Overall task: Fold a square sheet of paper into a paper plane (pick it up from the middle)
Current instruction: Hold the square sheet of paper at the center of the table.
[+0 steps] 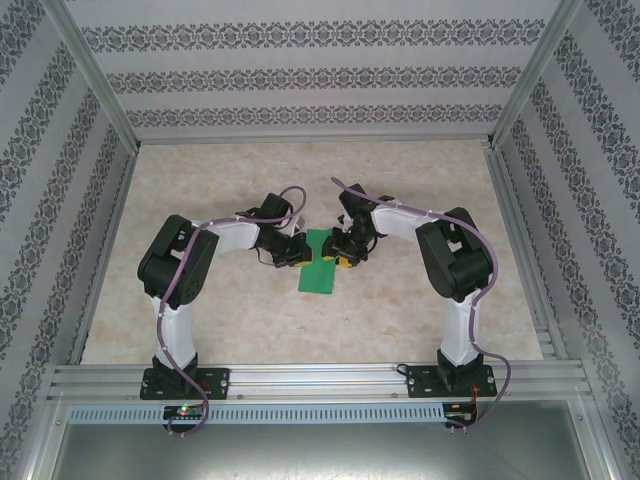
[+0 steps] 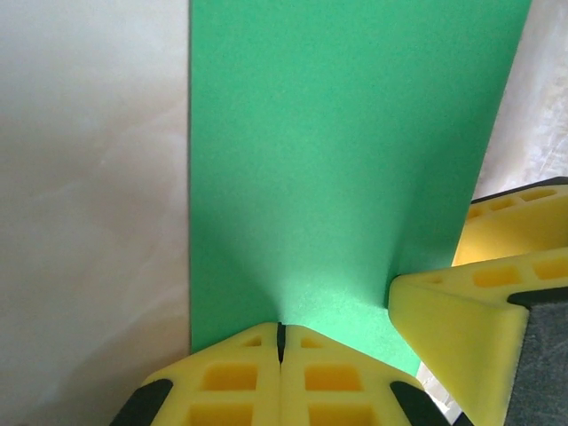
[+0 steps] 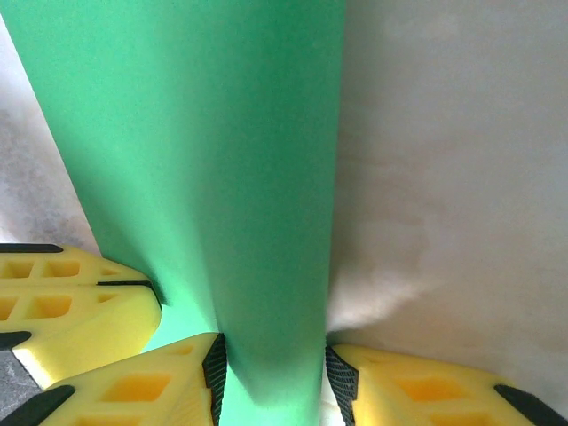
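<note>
The thin bright green square sheet of paper (image 1: 318, 272) lies mid-table on the pale marbled tabletop (image 1: 250, 180), between the yellow-fingered left gripper (image 1: 298, 252) pinching its left edge and the yellow-fingered right gripper (image 1: 344, 258) straddling its right side.

Green square sheet of paper (image 1: 320, 262): thin paper, matt, smooth, fine even grain; soft dimple at pinch point.
Under sheet, bench (image 1: 420, 170): beige marble-look surface, smooth, faint sheen.
At sheet edge, left end effector (image 2: 280, 342): yellow matt plastic, moulded square pockets, black matt corner inserts.
Astride sheet, right end effector (image 3: 271, 364): same yellow plastic; black textured pads against paper.
Flanking sheet, left arm housing (image 1: 175, 265) and right arm housing (image 1: 455, 260): glossy black plastic, white plastic sections.
Nearside of sheet, frame rail (image 1: 320, 378): bare brushed metal, satin.
Beyond sheet, walls (image 1: 300, 70): matt patterned covering.
</note>
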